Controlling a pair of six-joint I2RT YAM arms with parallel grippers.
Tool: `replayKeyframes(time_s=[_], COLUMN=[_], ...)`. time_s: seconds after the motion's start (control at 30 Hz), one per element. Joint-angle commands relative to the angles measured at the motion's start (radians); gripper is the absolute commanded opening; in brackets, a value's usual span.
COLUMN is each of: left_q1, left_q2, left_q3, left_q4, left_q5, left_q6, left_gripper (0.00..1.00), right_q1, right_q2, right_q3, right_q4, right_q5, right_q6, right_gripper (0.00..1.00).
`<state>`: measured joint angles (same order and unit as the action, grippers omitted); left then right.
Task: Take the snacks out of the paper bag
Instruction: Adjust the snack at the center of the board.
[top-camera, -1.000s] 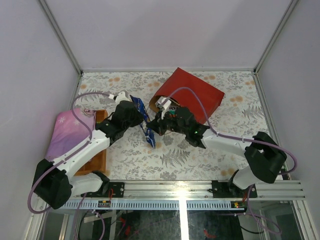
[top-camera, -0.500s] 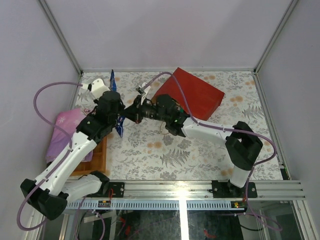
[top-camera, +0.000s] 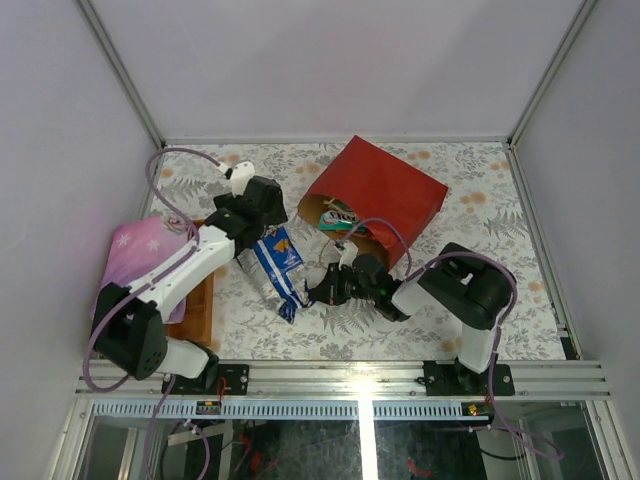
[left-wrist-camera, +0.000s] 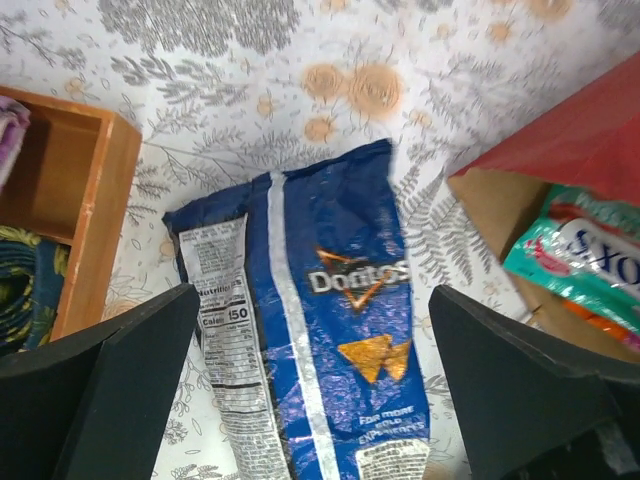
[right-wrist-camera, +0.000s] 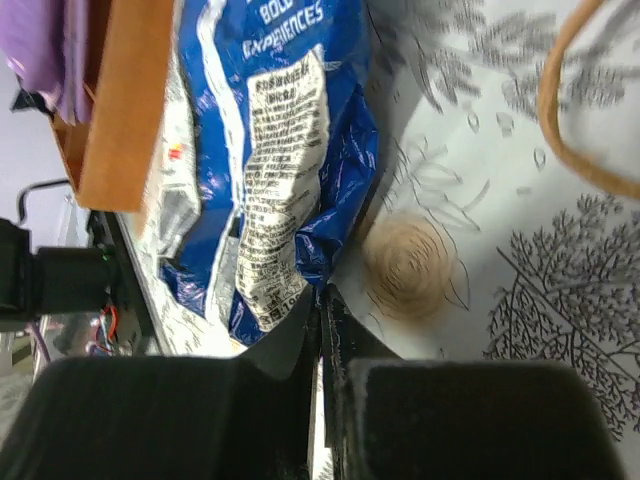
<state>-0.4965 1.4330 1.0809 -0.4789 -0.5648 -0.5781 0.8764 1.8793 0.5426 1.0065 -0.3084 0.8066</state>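
The red paper bag (top-camera: 390, 190) lies on its side with its brown mouth facing left. Snacks show inside it, among them a teal FOX'S pouch (left-wrist-camera: 590, 255) (top-camera: 340, 217). A blue Doritos pack (top-camera: 280, 258) (left-wrist-camera: 345, 320) lies flat on the table left of the mouth, with a silver-white nutrition panel (left-wrist-camera: 225, 310) along its left edge. My left gripper (top-camera: 262, 207) (left-wrist-camera: 315, 395) hovers over this pack, open wide and holding nothing. My right gripper (top-camera: 318, 293) (right-wrist-camera: 322, 295) lies low at the pack's near end, shut, with the foil corner (right-wrist-camera: 340, 235) running into its tips.
An orange-brown wooden tray (top-camera: 203, 300) (left-wrist-camera: 95, 215) stands at the left with a pink cloth (top-camera: 140, 260) over it. A tan twine handle (right-wrist-camera: 565, 110) lies on the flowered table by the bag. Frame posts and white walls close in the table.
My left gripper has opened and let go of the blue pack, which was held up and now lies on the table. My right arm has pulled back toward the near side.
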Motion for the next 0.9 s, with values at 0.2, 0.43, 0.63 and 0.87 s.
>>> replayKeyframes(time_s=[0.2, 0.43, 0.63, 0.87], left_q1=[0.056, 0.065, 0.260, 0.472], left_q2=[-0.125, -0.206, -0.119, 0.190], left_q3=[-0.095, -0.236, -0.180, 0.058], left_q4=[0.084, 0.118, 0.231, 0.399], left_q5=[0.061, 0.137, 0.212, 0.745], left_q6=[-0.082, -0.134, -0.055, 0.175], left_gripper=[1.00, 0.99, 0.97, 0.92], right_q1=[-0.011, -0.010, -0.011, -0.011], right_q2=[-0.183, -0.305, -0.297, -0.293], right_q3=[0.123, 0.136, 0.174, 0.225], right_q4=[-0.319, -0.553, -0.612, -0.681], right_q5=[0.178, 0.394, 0.363, 0.263], right_q6=[-0.114, -0.169, -0.194, -0.275], right_gripper=[0.08, 0.04, 0.04, 0.06])
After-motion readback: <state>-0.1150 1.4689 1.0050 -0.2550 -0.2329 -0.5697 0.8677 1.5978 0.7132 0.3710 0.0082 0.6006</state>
